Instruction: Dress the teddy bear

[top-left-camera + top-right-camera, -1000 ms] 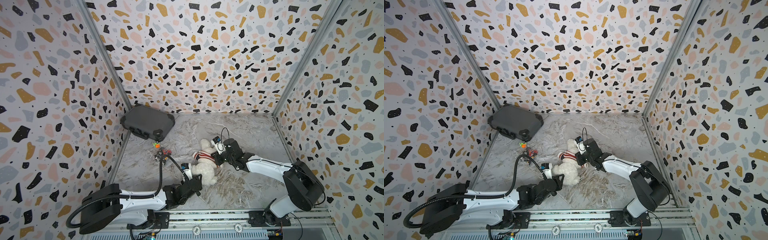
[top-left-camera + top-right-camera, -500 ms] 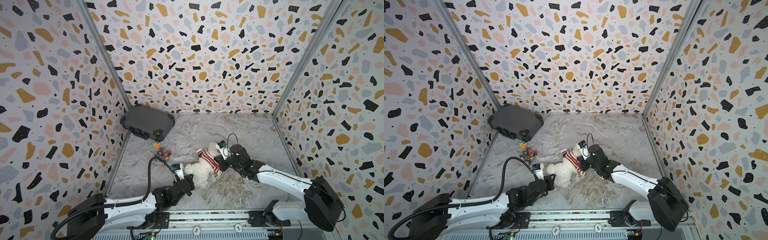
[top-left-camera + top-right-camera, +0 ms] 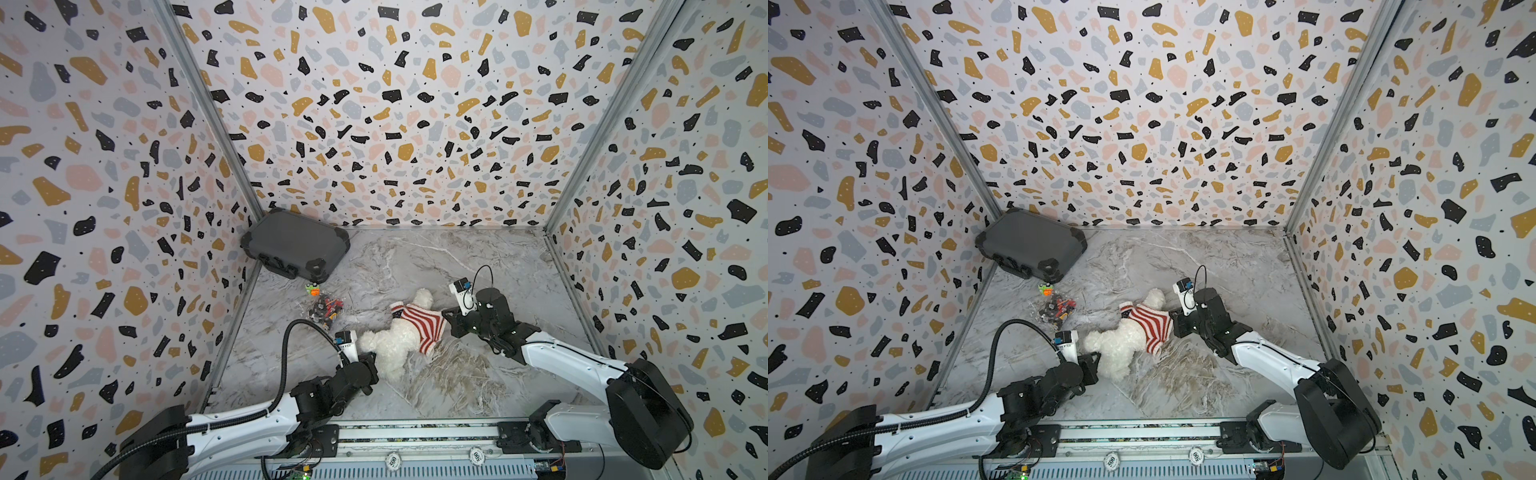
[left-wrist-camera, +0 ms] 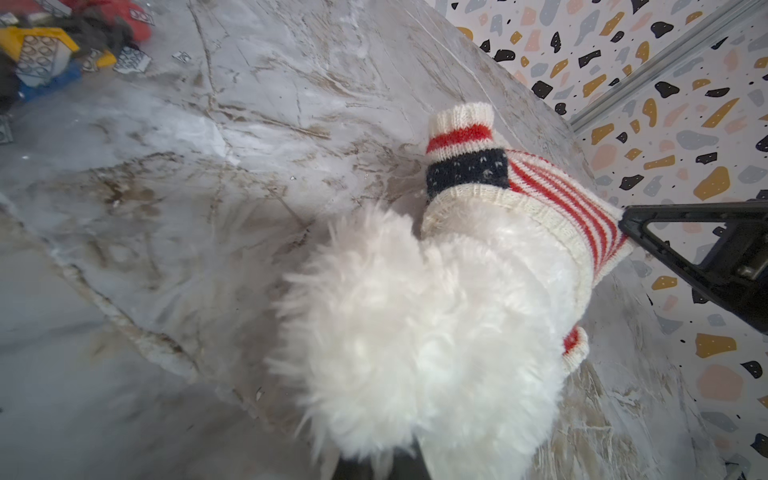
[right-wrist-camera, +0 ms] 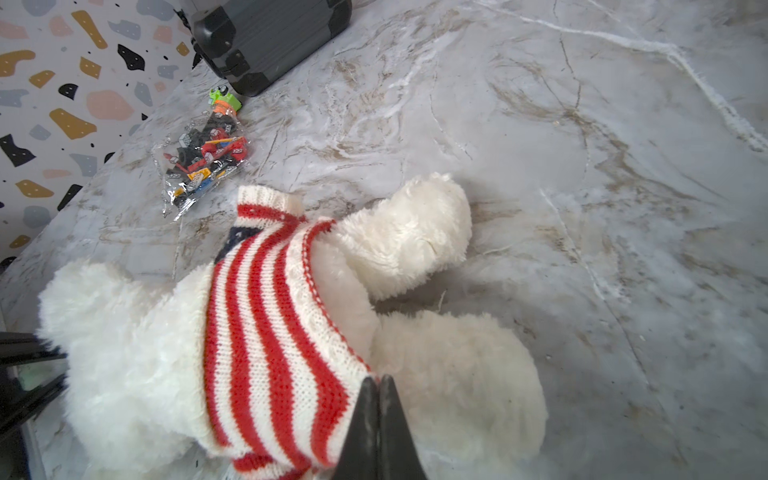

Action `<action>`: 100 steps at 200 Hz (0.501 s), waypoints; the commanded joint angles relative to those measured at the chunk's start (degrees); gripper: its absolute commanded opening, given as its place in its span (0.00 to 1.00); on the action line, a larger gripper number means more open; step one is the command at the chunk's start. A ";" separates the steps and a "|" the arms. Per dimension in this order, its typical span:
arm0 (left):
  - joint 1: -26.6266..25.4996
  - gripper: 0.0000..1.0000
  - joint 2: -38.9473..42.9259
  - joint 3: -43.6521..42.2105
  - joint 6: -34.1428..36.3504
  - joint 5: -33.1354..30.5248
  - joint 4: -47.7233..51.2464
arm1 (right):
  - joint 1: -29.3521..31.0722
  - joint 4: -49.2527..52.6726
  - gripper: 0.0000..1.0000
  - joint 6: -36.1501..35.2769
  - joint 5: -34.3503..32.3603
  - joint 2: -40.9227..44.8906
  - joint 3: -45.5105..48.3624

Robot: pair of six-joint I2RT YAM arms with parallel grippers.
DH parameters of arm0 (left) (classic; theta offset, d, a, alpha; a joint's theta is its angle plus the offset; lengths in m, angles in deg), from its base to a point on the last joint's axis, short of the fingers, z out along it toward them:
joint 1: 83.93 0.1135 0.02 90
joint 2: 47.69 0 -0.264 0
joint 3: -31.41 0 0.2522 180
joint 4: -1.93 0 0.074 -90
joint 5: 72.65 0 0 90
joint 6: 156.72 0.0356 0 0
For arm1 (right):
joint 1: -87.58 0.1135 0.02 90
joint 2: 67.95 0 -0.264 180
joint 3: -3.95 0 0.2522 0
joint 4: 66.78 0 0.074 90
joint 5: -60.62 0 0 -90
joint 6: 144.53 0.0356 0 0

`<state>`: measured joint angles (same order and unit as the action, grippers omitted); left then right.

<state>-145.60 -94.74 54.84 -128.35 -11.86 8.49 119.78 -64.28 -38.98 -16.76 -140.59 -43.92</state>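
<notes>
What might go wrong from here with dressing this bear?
The right hand pinches only the hem edge of the sweater, so the knit may slip free. The left hand seems to grip just fur on the bear, which might pull loose. One sleeve looks flat and empty; the arm may stay trapped inside.

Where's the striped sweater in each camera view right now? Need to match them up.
In a top view: sweater on the bear, mid-floor, at the right gripper's tip.
In a top view: same place, mid-floor.
Left wrist: beyond the bear's fur.
Right wrist: foreground, pinched by that gripper.
Shared landmark: bag of toy bricks.
</notes>
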 commanded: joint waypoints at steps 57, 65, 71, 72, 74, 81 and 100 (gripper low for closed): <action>0.75 0.00 0.66 -1.06 2.04 -2.28 4.52 | -2.42 -5.63 0.00 2.11 -4.30 -0.85 2.20; 0.76 0.00 0.66 -1.23 2.12 -2.20 4.15 | -2.58 -5.91 0.00 1.90 -4.98 -1.35 2.16; 0.76 0.00 0.60 -1.32 2.31 -1.98 3.60 | -2.61 -6.04 0.00 1.85 -5.15 -1.83 1.97; 0.76 0.00 0.58 -1.28 2.35 -1.94 3.51 | -2.60 -6.04 0.00 1.80 -5.19 -1.95 1.91; 0.76 0.00 0.58 -1.27 2.49 -1.87 3.40 | -2.59 -5.96 0.00 1.73 -5.16 -2.12 1.82; 0.71 0.00 0.28 -1.04 2.86 -1.64 3.02 | -2.60 -5.73 0.00 1.61 -5.05 -2.69 1.33; 0.74 0.00 -1.12 0.26 3.78 -1.15 3.32 | -1.79 -6.36 0.00 1.59 -4.72 -3.40 0.90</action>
<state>-145.58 -94.60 54.84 -126.42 -11.38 9.19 118.60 -69.38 -37.60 -17.15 -143.39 -41.80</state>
